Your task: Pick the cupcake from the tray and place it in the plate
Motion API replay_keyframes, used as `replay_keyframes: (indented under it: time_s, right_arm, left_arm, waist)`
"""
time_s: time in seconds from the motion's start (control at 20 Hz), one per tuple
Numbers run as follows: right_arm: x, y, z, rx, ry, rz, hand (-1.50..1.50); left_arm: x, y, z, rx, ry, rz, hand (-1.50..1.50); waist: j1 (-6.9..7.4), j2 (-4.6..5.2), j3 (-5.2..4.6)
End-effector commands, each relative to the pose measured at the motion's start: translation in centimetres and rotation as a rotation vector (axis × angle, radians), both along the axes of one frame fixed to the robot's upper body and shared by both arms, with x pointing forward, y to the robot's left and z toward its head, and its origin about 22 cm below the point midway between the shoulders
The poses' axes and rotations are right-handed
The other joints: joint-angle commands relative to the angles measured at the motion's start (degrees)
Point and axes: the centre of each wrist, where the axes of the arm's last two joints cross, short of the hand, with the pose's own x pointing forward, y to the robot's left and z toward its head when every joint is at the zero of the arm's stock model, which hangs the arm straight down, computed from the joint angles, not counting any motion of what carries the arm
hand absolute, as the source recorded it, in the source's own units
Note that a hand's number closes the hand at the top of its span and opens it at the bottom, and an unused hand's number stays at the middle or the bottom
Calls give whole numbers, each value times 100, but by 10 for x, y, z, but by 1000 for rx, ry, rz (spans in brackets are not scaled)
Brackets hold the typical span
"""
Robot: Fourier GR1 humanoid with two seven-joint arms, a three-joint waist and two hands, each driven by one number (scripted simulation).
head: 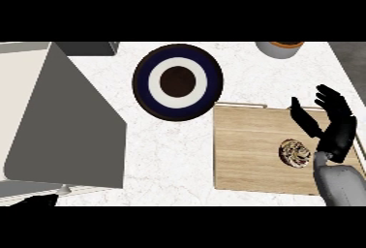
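A swirl-topped cupcake [294, 152] sits upright near the wooden tray's [247, 150] middle, apart from the dark-rimmed, white-ringed plate [178, 82] beyond the tray's far-left corner.

Plate [178, 82] navy, white ring, brown centre; tray [250, 150] light wood.

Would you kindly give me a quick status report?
Right hand open above tray. Cupcake on tray, ungrasped. Plate unobstructed. Left hand barely seen.
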Motion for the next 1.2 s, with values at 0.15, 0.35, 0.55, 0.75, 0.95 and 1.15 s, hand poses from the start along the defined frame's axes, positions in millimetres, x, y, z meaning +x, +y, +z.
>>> replay_keyframes:
  time_s: [0.15,0.35,0.55,0.75,0.95,1.15]
  right_arm:
    - [-1,89,-37,-208,-129,-205,-150]
    - [-24,96,-58,-246,-88,-316,-150]
    - [-35,84,-60,-293,-21,-344,-150]
    - [-59,67,-81,-288,256,-306,-150]
    - [-69,68,-86,-263,486,-229,-150]
    - [-57,68,-56,-259,598,-215,-150]
  left_arm:
    - [39,-14,27,-33,1,-72,0]
    - [43,-18,24,-50,-6,-60,0]
    - [32,-4,16,-46,9,-24,0]
    - [23,-9,15,-55,11,-8,0]
    - [25,-2,20,-45,-14,-11,0]
    - [21,10,22,-41,-1,-23,0]
  waist:
    - [43,-2,51]
    - [-83,-25,40]
    - [-152,-44,18]
    - [-203,-42,11]
    - [-263,-26,1]
    - [-214,-44,3]
